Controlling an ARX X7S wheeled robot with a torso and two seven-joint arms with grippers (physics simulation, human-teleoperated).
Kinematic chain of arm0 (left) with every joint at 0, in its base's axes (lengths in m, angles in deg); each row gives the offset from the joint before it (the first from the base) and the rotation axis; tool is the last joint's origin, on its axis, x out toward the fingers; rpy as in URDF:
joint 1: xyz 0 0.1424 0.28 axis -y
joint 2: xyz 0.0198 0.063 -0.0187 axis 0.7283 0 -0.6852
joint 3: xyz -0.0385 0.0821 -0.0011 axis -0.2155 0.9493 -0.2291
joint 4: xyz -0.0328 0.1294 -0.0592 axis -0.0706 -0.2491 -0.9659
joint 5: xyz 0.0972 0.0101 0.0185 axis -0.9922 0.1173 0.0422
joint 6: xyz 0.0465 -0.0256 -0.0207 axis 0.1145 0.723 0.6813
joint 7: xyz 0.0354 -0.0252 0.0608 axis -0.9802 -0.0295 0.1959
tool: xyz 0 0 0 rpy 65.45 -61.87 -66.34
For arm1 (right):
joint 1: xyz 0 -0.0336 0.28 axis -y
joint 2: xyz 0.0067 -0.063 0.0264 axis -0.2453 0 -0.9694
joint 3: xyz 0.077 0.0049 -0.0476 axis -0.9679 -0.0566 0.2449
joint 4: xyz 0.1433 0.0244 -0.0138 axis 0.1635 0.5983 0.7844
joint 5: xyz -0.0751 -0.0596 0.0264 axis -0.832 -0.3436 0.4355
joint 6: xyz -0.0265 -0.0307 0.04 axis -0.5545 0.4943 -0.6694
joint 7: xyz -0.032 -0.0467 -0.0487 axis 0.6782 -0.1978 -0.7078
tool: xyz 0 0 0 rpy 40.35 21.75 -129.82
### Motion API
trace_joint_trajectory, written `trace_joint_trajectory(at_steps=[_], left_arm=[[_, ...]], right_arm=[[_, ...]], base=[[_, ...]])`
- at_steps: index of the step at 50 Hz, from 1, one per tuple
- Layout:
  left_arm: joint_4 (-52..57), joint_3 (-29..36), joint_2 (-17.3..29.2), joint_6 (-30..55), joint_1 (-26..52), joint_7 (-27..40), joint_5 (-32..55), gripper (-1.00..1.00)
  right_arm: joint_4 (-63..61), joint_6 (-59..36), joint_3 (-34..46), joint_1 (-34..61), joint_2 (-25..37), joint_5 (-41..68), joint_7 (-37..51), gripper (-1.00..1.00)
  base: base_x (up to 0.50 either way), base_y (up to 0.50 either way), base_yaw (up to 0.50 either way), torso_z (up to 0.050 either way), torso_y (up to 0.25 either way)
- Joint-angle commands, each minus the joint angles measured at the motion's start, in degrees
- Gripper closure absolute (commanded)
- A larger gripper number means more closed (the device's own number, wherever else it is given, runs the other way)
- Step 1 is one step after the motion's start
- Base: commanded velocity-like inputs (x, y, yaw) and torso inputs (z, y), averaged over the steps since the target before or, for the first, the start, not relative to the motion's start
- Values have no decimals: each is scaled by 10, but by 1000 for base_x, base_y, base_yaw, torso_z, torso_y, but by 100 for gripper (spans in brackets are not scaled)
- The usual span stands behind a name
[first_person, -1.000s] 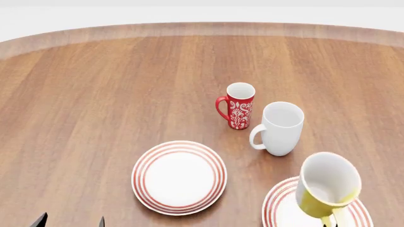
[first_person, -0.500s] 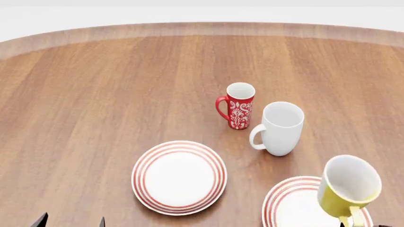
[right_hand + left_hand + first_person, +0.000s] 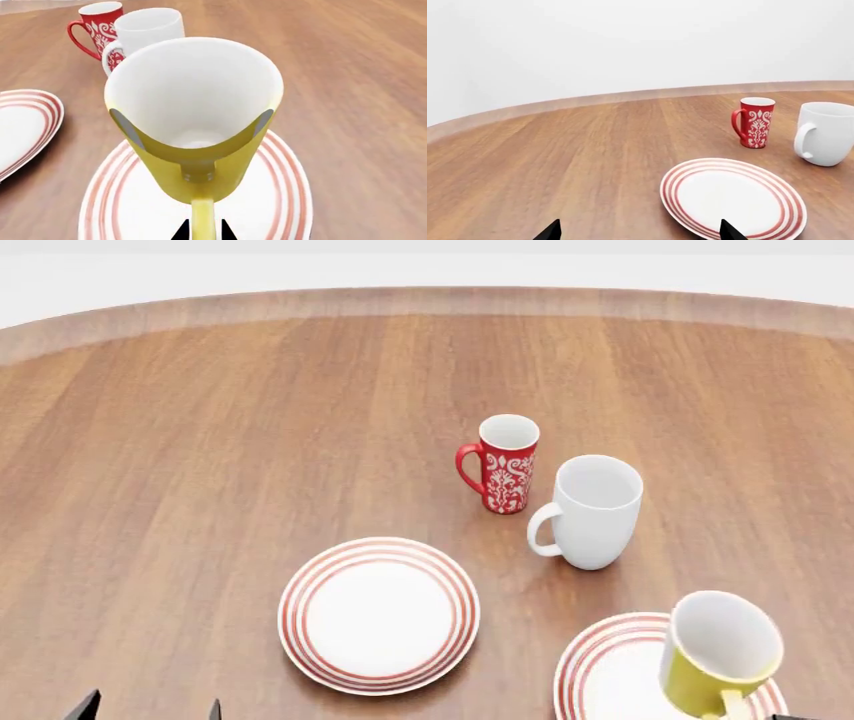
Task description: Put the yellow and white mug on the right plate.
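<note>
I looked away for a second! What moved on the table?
The yellow and white mug swung rightward, then dropped lower over the right plate, less tilted now, its handle between the right gripper fingers. The red mug, white mug, left plate and left gripper stayed put.

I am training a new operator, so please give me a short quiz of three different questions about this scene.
1. True or false: the yellow mug is above the right plate.
2. Which mug stands nearest the left plate? A) red mug B) white mug C) yellow mug
3. Fill in: the right gripper grips the yellow mug by its ____.

Key: 1 true. 2 A. 3 handle; in the right wrist view the black fingertips sit on both sides of it.
</note>
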Motion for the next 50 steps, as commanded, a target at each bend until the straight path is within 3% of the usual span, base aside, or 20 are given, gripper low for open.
trace_joint_trajectory(at_steps=[1, 25, 47, 48, 50], left_arm=[[-6, -10, -10, -2, 2, -10, -15, -100], [-11, -5, -8, -5, 4, -6, -14, -100], [-12, -1, -5, -6, 5, -2, -11, -100], [-11, -1, -5, -6, 4, -2, -11, -100], [-10, -1, -4, -5, 4, -2, -10, -100]], right_arm=[[81, 32, -2, 27, -26, -27, -33, 100], [279, 93, 24, 109, -59, -63, -81, 100], [274, 92, 25, 103, -59, -64, -77, 100], [271, 91, 25, 101, -58, -63, -75, -100], [270, 91, 22, 99, -57, -61, -75, -100]], base=[[0, 0, 0, 0, 0], [0, 0, 0, 0, 0], [1, 0, 1, 0, 0], [0, 0, 0, 0, 0], [0, 0, 0, 0, 0]])
